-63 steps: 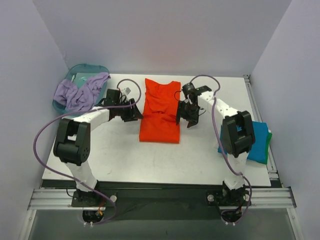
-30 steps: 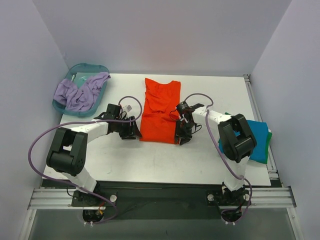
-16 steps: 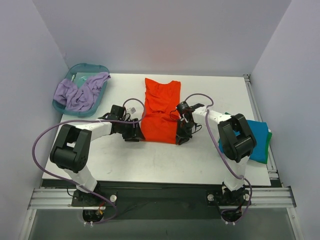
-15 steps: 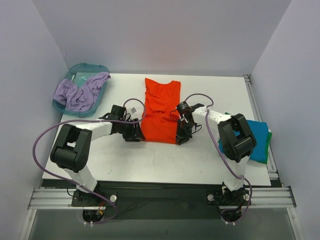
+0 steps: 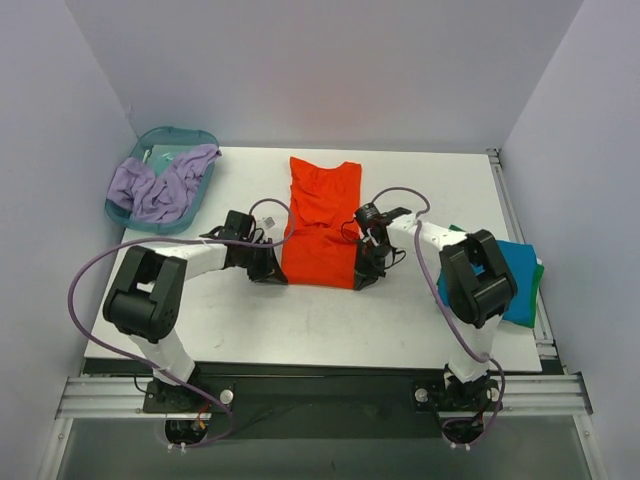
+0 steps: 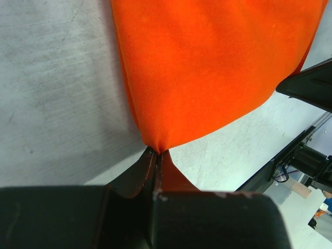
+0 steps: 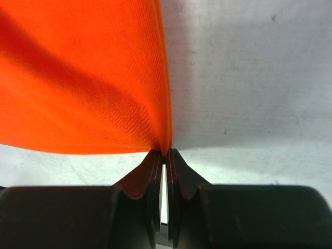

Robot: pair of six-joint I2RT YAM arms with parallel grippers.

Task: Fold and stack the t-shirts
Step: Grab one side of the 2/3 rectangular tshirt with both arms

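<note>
Pale grey bench (image 5: pixel 300 310) under plain walls carries the work, and near its middle both pairs of jaws are closed tight on cloth. The left jaws pinch the near left corner of the orange-red t-shirt (image 6: pixel 207 62), with a small peak of fabric drawn up into the grip. The right jaws pinch the near right corner the same way, only a hairline slit showing between them. Outward from the two pinches the shirt lies flat as a long narrow panel running away from the jaws toward the far wall, collar end farthest. Judging by how it tents at each grip, it is light, limp and not slippery. It will likely sag between the holds and drag on the bench, so the two hem corners look like the right places to hold, lifted level and together. Well to the right of the right jaws, at the bench edge, lies the folded teal-blue t-shirt (image 5: pixel 520 285) with a green t-shirt (image 5: pixel 539 271) showing at its edge. Far to the left of the left jaws sits a teal basin (image 5: pixel 175 132) holding lilac cloth (image 5: pixel 160 185)
</note>
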